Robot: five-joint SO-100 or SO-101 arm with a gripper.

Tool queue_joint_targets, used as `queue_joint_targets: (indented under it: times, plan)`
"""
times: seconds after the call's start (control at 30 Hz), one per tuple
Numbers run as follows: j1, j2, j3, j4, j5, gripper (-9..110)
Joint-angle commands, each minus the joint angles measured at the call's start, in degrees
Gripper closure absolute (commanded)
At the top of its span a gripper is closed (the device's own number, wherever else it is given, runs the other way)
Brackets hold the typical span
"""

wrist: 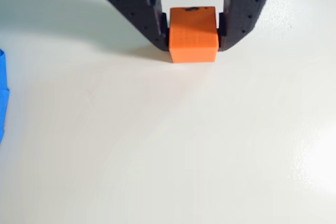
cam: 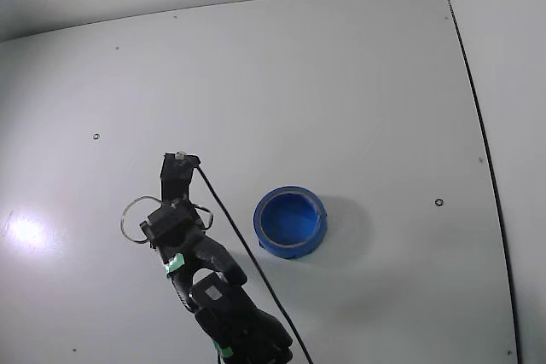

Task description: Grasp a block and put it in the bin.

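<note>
White table point(wrist: 168, 145), block point(wrist: 192, 35) between pincer point(wrist: 192, 39) fingers.

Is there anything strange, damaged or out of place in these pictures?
Nothing stands out. The pincer squarely grips the orange block on the table, and the blue bin stands upright and looks empty. Only small dark marks show on the block's top.
</note>
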Motion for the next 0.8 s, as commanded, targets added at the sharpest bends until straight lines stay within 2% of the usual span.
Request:
queue_joint_targets:
  times: [0.0, 0.2, 0.43, 0.63, 0.77]
  plan:
    - [6.8, 11.4, 1.5, -0.9, 3.9, 102]
    - [17.8, 37.1, 12.3, -0.9, 9.8, 101]
    - [27.9, 63.5, 25.4, -0.9, 6.1, 101]
    - [33.0, 61.9, 34.7, -1.1, 1.9, 101]
    - [33.3, 57.3, 38.7, -6.9, 1.1, 101]
